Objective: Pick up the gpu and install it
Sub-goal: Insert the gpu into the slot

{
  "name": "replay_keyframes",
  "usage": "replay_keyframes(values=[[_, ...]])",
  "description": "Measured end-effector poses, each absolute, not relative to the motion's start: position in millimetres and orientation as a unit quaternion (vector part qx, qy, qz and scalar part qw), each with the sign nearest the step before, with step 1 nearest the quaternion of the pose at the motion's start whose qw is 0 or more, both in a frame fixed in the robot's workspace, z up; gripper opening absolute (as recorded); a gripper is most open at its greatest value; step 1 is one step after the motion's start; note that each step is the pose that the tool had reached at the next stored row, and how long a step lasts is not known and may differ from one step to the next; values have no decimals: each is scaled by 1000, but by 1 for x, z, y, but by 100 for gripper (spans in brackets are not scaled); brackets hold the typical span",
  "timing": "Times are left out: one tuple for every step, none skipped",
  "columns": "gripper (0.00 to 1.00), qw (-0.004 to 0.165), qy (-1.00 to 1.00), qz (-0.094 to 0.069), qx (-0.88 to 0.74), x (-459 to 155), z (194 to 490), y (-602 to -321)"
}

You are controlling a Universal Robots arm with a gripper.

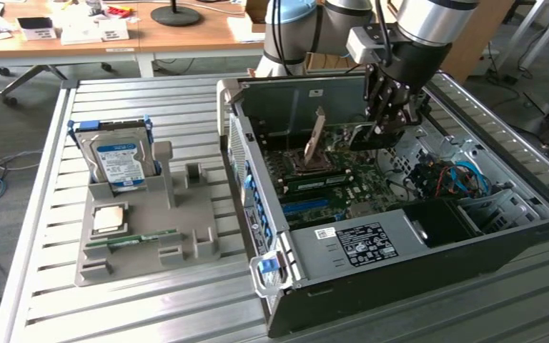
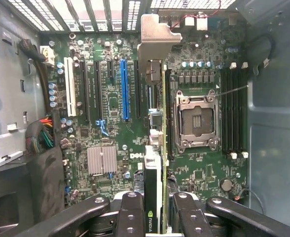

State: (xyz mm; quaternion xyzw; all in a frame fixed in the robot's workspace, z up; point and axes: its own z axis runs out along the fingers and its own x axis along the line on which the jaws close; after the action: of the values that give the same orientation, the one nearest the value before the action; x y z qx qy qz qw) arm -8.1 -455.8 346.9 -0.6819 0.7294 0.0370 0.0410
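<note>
**Exterior view.** Tool [image 1: 389,132] low inside open computer case [image 1: 399,271] on table [image 1: 112,314], clenched on gpu [image 1: 346,137]. Card carried on edge above motherboard [image 1: 351,189], well apart from hard drive [image 1: 117,161] standing outside the case.

**Wrist view.** Gpu edge-on between fingers [image 2: 130,212], silver bracket [image 2: 155,34] at the far end. Lined over a black slot between blue slot [image 2: 125,89] and processor socket [image 2: 197,121]. Seated or not: cannot tell.

**Handling, judged.** Stiff, light, fragile. Best gripped across board and cooler block, clear of the contact edge. Likely to bind if tilted in the slot.
</note>
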Motion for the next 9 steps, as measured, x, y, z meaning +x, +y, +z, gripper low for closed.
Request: replay_keyframes(values=[[27,41,729,37,-682,-8,347,-456],[27,41,729,37,-682,-8,347,-456],[27,41,729,37,-682,-8,347,-456],[27,41,729,37,-682,-8,347,-456],[27,41,729,37,-682,-8,347,-456],[27,41,729,37,-682,-8,347,-456],[27,41,729,37,-682,-8,347,-456],[27,41,729,37,-682,-8,347,-456],[27,41,729,37,-682,-8,346,-456]])
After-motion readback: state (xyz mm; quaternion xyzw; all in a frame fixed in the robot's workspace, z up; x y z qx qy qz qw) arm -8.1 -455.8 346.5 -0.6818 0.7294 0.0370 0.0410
